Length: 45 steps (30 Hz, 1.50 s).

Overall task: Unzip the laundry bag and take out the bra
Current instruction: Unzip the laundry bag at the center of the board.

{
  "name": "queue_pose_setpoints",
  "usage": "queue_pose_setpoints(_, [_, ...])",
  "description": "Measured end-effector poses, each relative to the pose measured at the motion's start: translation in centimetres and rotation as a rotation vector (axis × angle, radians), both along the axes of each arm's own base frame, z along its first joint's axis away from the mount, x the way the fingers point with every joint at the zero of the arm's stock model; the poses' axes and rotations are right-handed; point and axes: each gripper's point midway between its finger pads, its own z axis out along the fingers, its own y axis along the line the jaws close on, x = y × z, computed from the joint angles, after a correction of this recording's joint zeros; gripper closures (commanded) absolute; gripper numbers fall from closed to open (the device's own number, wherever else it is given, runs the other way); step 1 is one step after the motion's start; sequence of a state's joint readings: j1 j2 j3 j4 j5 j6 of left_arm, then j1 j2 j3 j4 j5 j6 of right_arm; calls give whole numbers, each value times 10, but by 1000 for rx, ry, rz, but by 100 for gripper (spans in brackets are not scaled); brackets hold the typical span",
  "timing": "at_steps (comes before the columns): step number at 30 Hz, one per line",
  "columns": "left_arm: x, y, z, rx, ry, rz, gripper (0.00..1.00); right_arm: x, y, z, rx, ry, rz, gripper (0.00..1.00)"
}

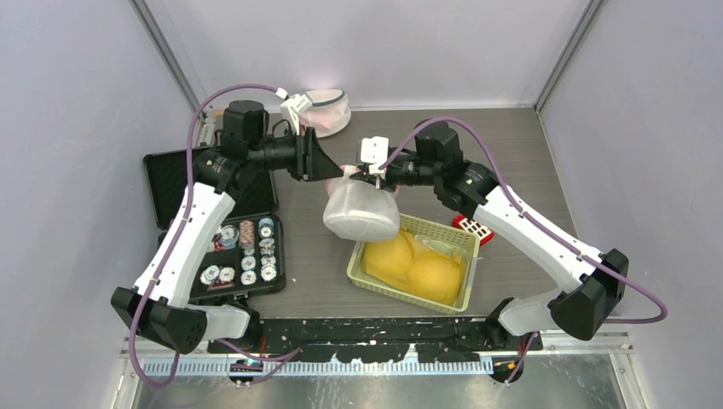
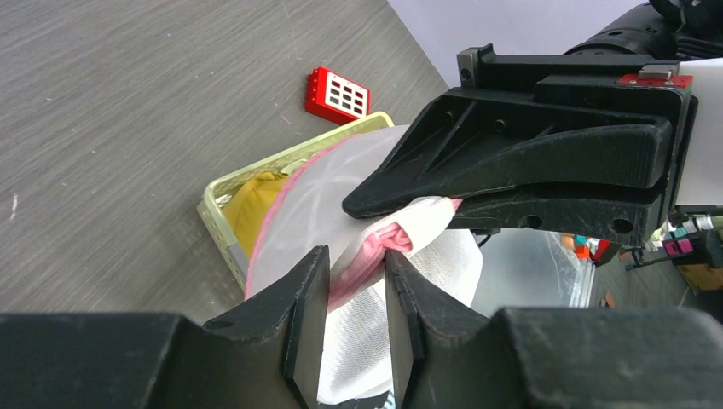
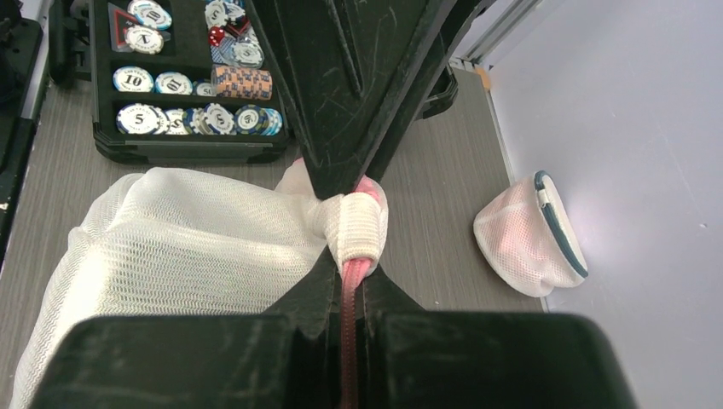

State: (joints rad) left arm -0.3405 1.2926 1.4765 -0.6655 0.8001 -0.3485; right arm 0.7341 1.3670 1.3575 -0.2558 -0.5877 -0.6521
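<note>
My left arm (image 1: pixel 183 239) rises from its base at the near left corner, bends at the elbow and turns its wrist sideways toward the other arm. My right arm (image 1: pixel 529 226) stretches from the near right corner in a long slant the opposite way. The two claws meet almost tip to tip, raised above the middle of the table (image 1: pixel 511 153).

My right claw (image 3: pixel 352 273) is clamped tight on the laundry bag (image 1: pixel 362 217), with the pink zipper (image 3: pixel 351 341) pinched between its fingers. My left claw (image 2: pixel 356 254) stands partly apart, and a bunch of the same pink-and-white edge lies between its fingers. Whether they press it I cannot tell. The white mesh bag hangs straight down under both claws. I cannot see through the mesh to what it holds.

By my count there are two arms, two claws, two mesh bags, one basket, one red block and one chip case. The second bag (image 1: pixel 328 112), with something pink inside, lies beyond my left claw against the back wall, well apart. The basket (image 1: pixel 407 294) sits below my right claw, toward my bases. In it lies the yellow bra (image 1: pixel 413 266), two rounded cups side by side, just under the hanging bag. The red block (image 2: pixel 338 95) lies beside the basket, beneath my right forearm. The chip case (image 1: pixel 166 183) lies open below my left arm, its chips set in rows.
</note>
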Motion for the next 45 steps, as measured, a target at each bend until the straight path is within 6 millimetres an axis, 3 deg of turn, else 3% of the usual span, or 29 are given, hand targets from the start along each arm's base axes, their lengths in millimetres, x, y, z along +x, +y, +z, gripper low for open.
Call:
queue_pose_setpoints(22, [-3,-15,-10,-44,118,7,79,-4,-3,-11,-22,11,-15,100])
queue_pose_setpoints(29, [-8,-26,1,-117,26,-68,80,-8,-7,-2,-8,-7,-16,99])
queue_pose_setpoints(45, [-17,-36,23,-188,-94,-151,94,-18,-6,8,21,-10,31,100])
